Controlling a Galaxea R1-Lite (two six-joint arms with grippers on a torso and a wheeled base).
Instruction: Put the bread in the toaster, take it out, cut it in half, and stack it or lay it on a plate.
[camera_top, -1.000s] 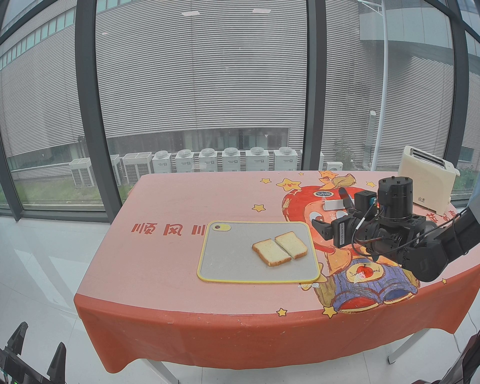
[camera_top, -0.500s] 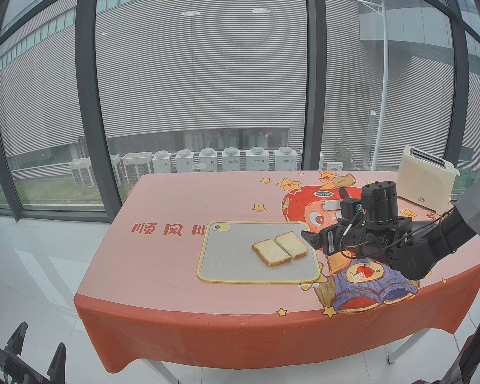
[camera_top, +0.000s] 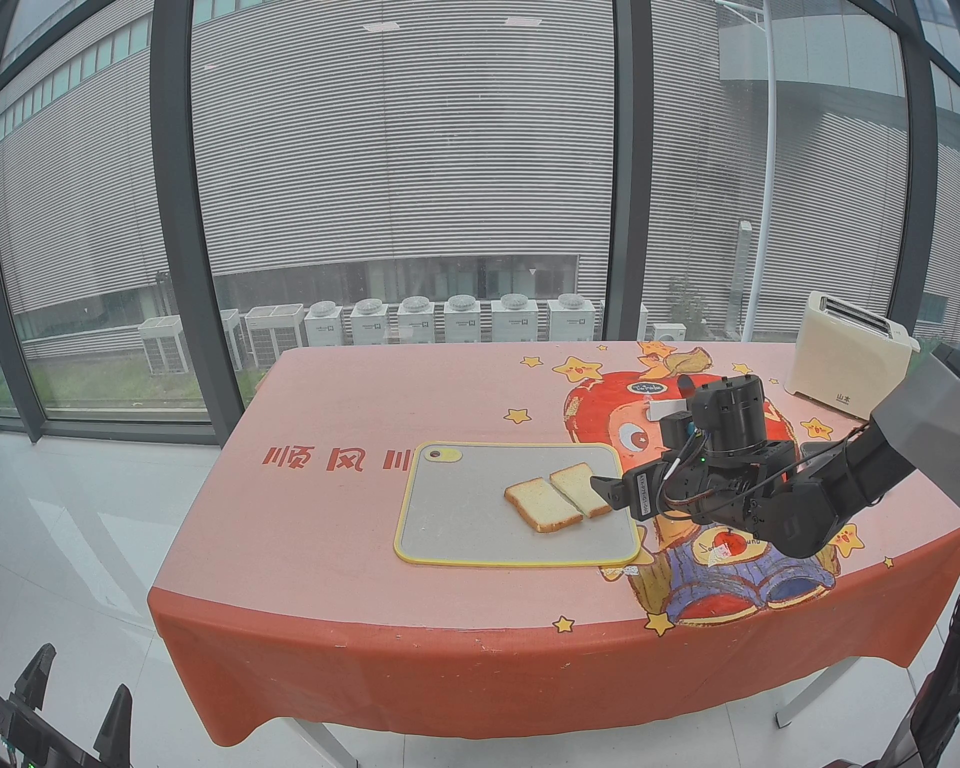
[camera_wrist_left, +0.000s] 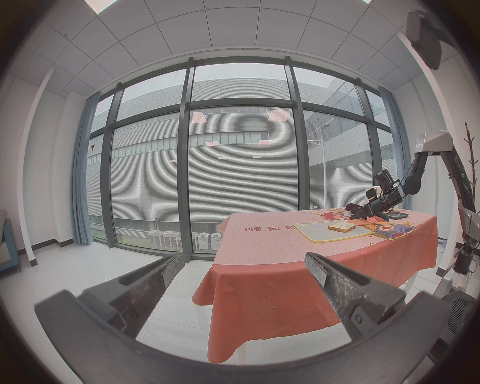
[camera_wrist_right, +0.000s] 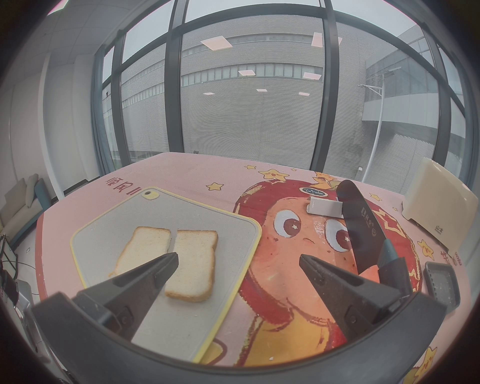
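Two toasted bread halves (camera_top: 542, 503) (camera_top: 580, 486) lie side by side on the grey, yellow-rimmed cutting board (camera_top: 470, 510). My right gripper (camera_top: 612, 492) is open and hovers low over the board's right edge, just right of the nearer half (camera_wrist_right: 192, 262); the other half (camera_wrist_right: 142, 247) lies beyond it. The cream toaster (camera_top: 850, 365) stands at the table's far right. A black-bladed knife (camera_wrist_right: 361, 225) with a teal handle lies on the cartoon print behind the gripper. My left gripper (camera_wrist_left: 240, 272) is open, low and well away from the table's left side.
A small white block (camera_top: 665, 408) lies on the cartoon print near the knife tip. A dark shallow tray (camera_wrist_right: 442, 285) sits on the table near the toaster (camera_wrist_right: 440, 205). The left third of the pink tabletop (camera_top: 300, 520) is bare.
My right gripper has moved left and down from above the cartoon print to the cutting board's right edge, close to the bread. The bread and the left arm have not moved.
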